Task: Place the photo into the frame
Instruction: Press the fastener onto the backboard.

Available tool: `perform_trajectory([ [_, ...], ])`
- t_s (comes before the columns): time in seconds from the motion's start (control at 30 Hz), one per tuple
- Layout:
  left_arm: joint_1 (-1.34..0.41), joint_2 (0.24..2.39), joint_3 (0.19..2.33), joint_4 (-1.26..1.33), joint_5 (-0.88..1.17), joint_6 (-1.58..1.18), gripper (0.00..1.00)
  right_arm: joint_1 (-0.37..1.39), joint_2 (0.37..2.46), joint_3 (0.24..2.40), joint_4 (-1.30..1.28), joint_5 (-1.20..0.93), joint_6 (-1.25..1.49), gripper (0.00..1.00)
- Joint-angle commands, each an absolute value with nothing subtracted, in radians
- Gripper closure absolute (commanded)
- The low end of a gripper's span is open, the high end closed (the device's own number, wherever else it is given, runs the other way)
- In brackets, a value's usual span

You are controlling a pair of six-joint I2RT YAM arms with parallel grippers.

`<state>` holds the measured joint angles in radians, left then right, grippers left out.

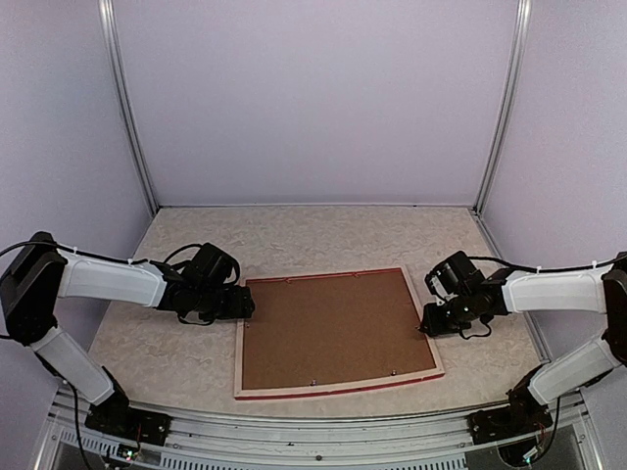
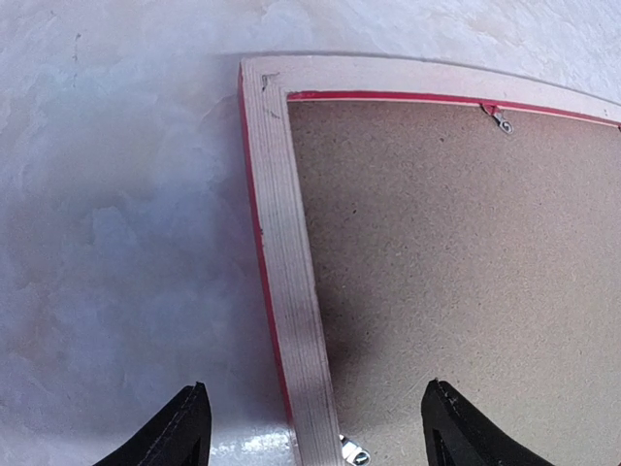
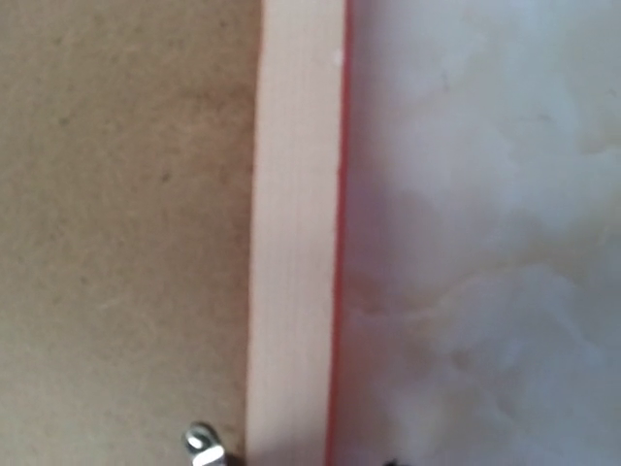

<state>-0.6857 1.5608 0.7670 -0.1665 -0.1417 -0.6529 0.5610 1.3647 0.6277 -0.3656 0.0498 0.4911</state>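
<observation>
Here, the left gripper's fingers (image 2: 184,432) stand spread wide, one on the table side and one on the board side of the frame's 9 o'clock rail, pinching nothing; the left gripper (image 2: 316,386) straddles that rail without a visible hold. The right gripper (image 1: 429,323) sits at the 3 o'clock rail, but its fingers barely show in its own wrist view, so whether they are spread or pressed together cannot be told. The frame (image 2: 281,243) lies face down at the centre of the table (image 1: 294,240), pale wood back upward, with a thin red line of its front showing along the outer edges. A brown backing board (image 1: 333,328) fills its recess, and small metal turn clips (image 2: 500,119) sit at the inner edges of the rails. The photo is not visible in any view; whether it lies beneath the board cannot be told. Handling, as a judgement: the frame looks stiff and light, likely to skate on the smooth table under a one-sided push, so it is best steadied at opposite rails, 9 and 3 o'clock, each pinched across its width. The board seems rigid but thin and would lift at one edge once the clips are turned aside. The photo, a thin print, will probably flex and crease, so it should be taken by an edge.
</observation>
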Motion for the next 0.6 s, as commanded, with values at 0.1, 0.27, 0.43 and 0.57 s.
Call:
perform_trajectory([
  [0.1,-0.686,1.544,0.756,-0.177,-0.154,-0.646,0.26,0.565,1.323,0.630,-0.356,-0.020,0.490,0.63],
  [0.27,-0.686,1.547,0.755,-0.174,-0.152,-0.646,0.26,0.565,1.301,0.635,-0.351,-0.035,0.496,0.58],
  [0.43,-0.686,1.552,0.759,-0.172,-0.148,-0.644,0.26,0.564,1.340,0.638,-0.349,-0.025,0.484,0.58],
  [0.57,-0.686,1.553,0.759,-0.173,-0.146,-0.644,0.26,0.565,1.384,0.636,-0.341,-0.008,0.471,0.60],
])
